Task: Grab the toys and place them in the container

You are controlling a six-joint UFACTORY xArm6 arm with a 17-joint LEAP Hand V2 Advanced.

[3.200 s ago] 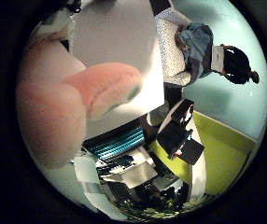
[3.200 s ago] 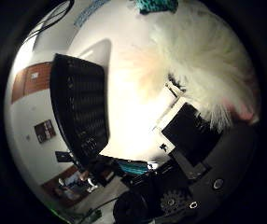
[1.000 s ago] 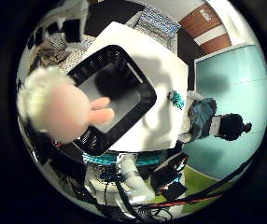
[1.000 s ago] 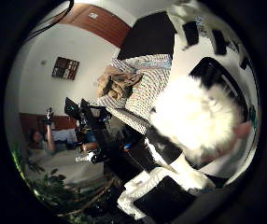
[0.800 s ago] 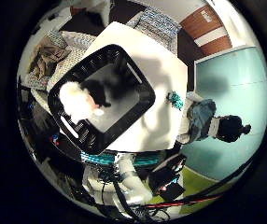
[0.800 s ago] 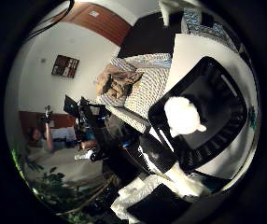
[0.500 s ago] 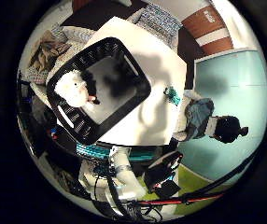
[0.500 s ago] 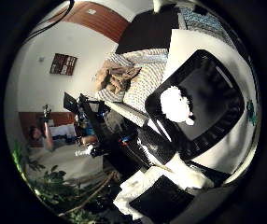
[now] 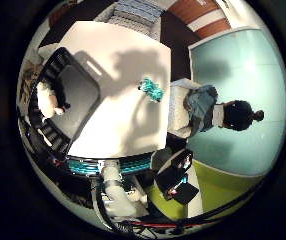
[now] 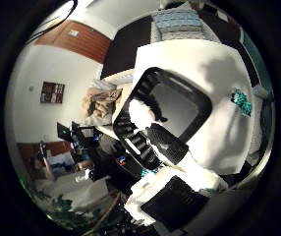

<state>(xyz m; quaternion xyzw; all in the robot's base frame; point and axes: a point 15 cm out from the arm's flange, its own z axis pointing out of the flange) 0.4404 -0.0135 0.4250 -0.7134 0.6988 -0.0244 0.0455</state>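
We are seeing fluffy white plush toy (image 9: pixel 48 99) lying in black slotted plastic container (image 9: pixel 81 93); long axis unclear. Teal toy (image 9: pixel 152 90) lying on white table (image 9: pixel 128 120). Hand (image 10: pixel 177 189) state: cannot tell.

White table (image 9: pixel 128 125); teal wall (image 9: pixel 233 70); yellow-green floor (image 9: pixel 218 192); wood-panelled wall (image 10: pixel 84 42); framed picture (image 10: pixel 51 92).

The table (image 9: pixel 128 125) is plain white. On it sits a black container (image 10: pixel 180 110) with slatted sides and a grey floor. The plush toy (image 9: pixel 47 100) inside it is white, perhaps with pinkish feet. A second toy (image 9: pixel 152 89) is teal.
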